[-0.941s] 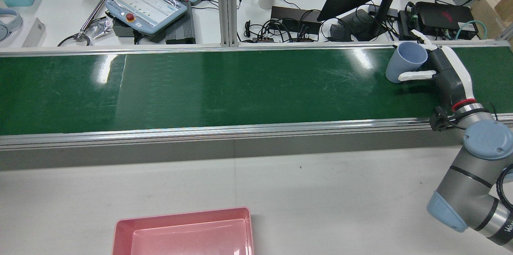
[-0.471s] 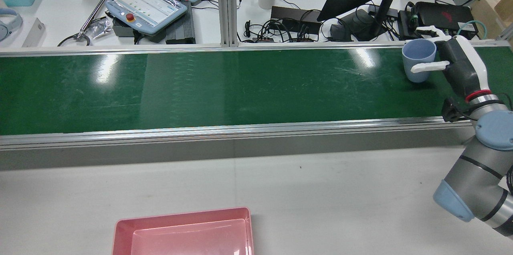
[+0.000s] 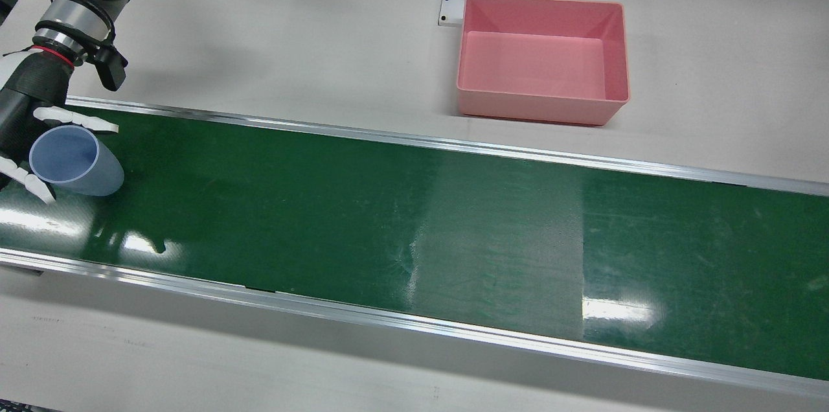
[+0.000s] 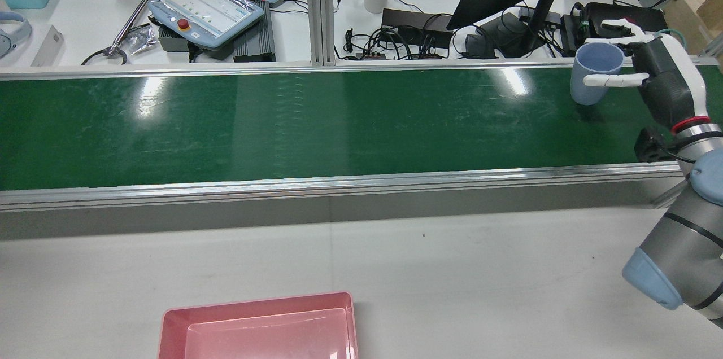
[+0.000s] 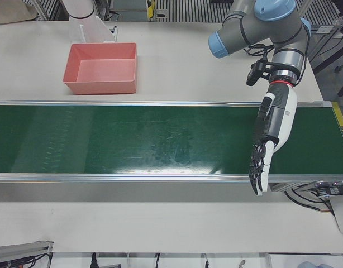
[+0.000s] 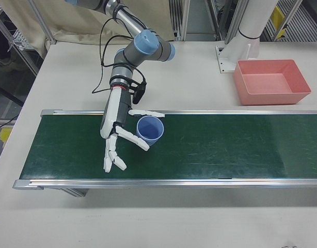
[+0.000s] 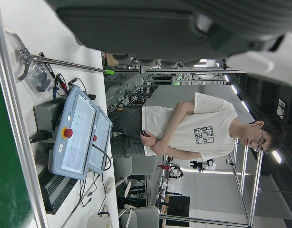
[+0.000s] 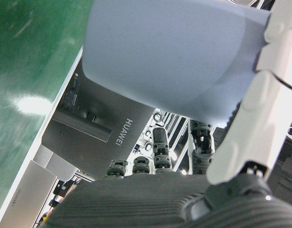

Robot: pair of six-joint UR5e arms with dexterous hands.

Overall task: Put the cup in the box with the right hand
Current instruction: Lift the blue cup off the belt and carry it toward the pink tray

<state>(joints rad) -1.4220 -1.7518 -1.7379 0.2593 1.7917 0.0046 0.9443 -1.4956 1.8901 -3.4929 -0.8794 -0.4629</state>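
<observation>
Two white fingers (image 4: pixel 607 81) of the right hand (image 4: pixel 658 74) are holding the upright blue cup (image 4: pixel 593 74), while the pink box (image 4: pixel 257 325) is lying well apart, across the green conveyor belt (image 4: pixel 316 122).

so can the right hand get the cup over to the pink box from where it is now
Probably yes. The right hand holds the cup at the belt's far end; the pink box sits open with nothing between, though it is a long reach.

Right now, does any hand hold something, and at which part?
The right hand holds the blue cup by its side wall, near the rim. The left hand holds nothing.
</observation>
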